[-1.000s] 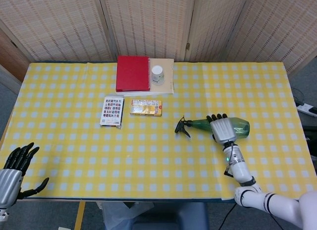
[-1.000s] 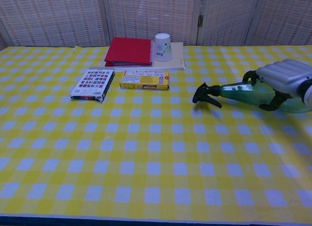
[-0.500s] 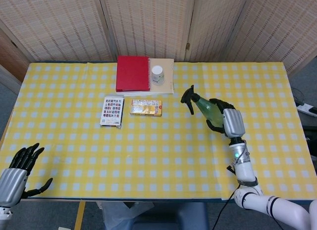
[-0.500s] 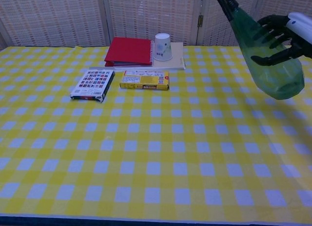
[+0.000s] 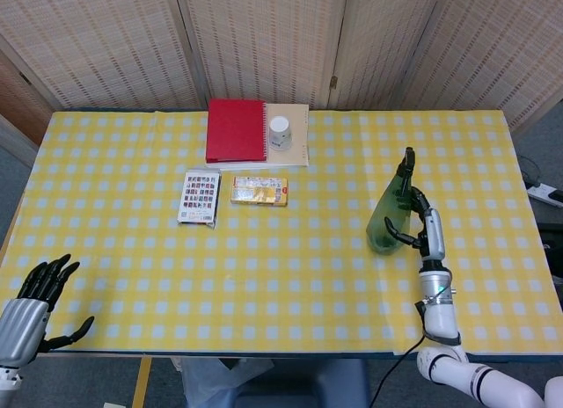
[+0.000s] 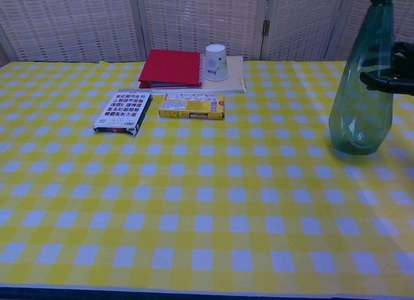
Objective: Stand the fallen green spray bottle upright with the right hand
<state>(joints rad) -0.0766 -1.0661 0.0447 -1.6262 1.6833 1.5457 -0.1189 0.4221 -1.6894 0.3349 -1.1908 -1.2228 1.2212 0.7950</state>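
The green spray bottle (image 5: 387, 222) is held upright above the yellow checked tablecloth at the right, its black trigger head on top. In the chest view the bottle (image 6: 359, 99) rises at the right edge, its base above the cloth. My right hand (image 5: 420, 222) is beside it on its right, dark fingers (image 6: 388, 80) wrapped around its body. My left hand (image 5: 26, 307) hangs off the table's front left corner with its fingers spread, holding nothing; the chest view does not show it.
A red notebook (image 5: 236, 129) and an upturned paper cup (image 5: 280, 133) on a beige pad lie at the back centre. A yellow box (image 5: 259, 190) and a printed card box (image 5: 199, 197) lie left of centre. A folding screen stands behind the table.
My right hand lifted the lying bottle, swung it from tilted to upright and still holds its base above the cloth. The left hand barely moved.
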